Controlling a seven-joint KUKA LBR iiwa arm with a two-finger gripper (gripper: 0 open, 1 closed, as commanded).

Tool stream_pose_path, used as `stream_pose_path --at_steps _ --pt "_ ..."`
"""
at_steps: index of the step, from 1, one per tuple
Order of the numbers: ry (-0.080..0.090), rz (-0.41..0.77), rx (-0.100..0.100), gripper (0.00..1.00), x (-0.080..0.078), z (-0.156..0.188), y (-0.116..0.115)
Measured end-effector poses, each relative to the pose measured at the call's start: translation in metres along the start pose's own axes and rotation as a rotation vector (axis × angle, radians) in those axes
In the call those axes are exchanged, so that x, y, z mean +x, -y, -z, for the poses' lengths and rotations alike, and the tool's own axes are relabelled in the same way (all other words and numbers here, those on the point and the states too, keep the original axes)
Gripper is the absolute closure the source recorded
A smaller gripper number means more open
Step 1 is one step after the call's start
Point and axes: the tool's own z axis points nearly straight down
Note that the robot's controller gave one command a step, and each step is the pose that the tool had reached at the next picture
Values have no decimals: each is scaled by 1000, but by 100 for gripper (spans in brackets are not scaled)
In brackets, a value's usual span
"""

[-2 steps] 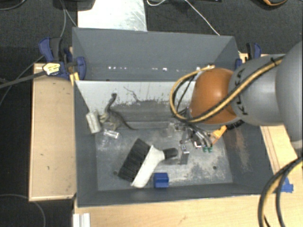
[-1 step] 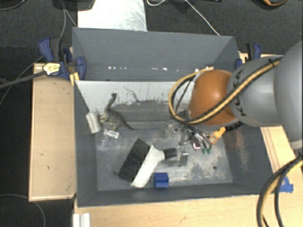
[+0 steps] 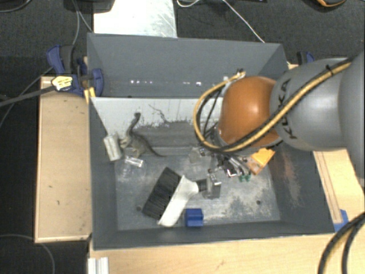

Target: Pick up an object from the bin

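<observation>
orange domed wrist cover (image 3: 248, 110) sits closest to the lens. beneath it the gripper (image 3: 213, 186) hangs low inside the grey metal bin (image 3: 182, 67); spread or clenched, i cannot tell. just beside it lies a black-bristled brush with a white plastic handle (image 3: 170, 197), a small blue block (image 3: 194, 217) beyond. seemingly the approach step: next it needs centring over that handle before closing.

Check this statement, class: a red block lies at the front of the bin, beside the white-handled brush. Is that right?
Not quite. The block is blue, not red. The camera view shows it at the front of the bin, beside the white-handled brush.
</observation>
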Motion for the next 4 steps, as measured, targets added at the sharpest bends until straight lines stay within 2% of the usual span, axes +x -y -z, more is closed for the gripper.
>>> stream_pose_path --at_steps 1,2,3,4 --pt "-14 9 -3 0 9 -54 -8" --pt "2 -102 0 0 -2 -52 -24" --pt "-9 -7 -3 0 -7 -52 -41" --pt "5 42 -1 0 -8 -52 -74"
